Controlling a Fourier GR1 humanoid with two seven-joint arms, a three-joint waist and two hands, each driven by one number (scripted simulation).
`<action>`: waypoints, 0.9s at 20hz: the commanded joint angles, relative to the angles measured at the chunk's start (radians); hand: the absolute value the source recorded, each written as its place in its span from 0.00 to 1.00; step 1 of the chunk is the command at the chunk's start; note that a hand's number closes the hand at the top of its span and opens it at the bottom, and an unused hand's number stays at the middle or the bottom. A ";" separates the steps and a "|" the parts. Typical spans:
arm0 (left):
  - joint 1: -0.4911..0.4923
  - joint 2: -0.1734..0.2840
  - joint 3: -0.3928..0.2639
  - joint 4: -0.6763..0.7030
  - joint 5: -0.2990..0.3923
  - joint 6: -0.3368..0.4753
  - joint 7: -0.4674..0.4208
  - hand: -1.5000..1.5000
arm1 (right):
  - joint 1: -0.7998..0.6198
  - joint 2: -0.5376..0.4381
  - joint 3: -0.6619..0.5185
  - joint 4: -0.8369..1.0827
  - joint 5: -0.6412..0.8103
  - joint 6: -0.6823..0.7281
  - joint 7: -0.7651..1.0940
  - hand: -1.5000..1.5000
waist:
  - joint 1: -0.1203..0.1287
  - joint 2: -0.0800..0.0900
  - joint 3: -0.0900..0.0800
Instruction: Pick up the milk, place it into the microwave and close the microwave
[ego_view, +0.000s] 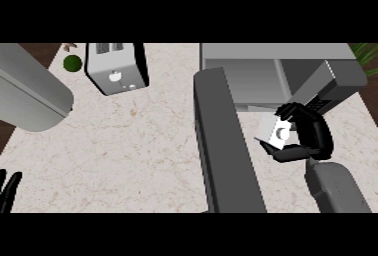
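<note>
So you've got the pickup done: right hand (308, 134) has its fingers curled round the milk (278, 132), held up just in front of the open microwave (279, 74). Left hand (9, 186) rests open at the near-left edge. Placing it inside and shutting the door (225, 145) are still left.

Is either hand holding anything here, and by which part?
The right hand holds the milk carton, fingers round its far side and thumb on its near side. The left hand holds nothing.

No text, label or number can be read; the milk carton (279, 132) bears only a dark round mark (too blurred to make out).
</note>
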 joint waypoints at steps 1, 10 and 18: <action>-0.013 -0.010 0.008 -0.024 0.006 0.007 0.038 0.00 | -0.110 -0.003 -0.023 0.088 0.033 -0.035 0.043 1.00 | 0.008 0.003 0.001; -0.063 0.014 0.060 0.078 0.008 -0.025 -0.026 0.00 | -0.418 0.065 -0.038 0.400 0.111 -0.135 0.081 1.00 | 0.024 0.009 0.001; -0.078 0.029 0.061 0.131 0.009 -0.080 -0.034 0.00 | -0.644 0.036 -0.102 0.724 0.143 -0.153 -0.012 1.00 | 0.048 0.018 0.002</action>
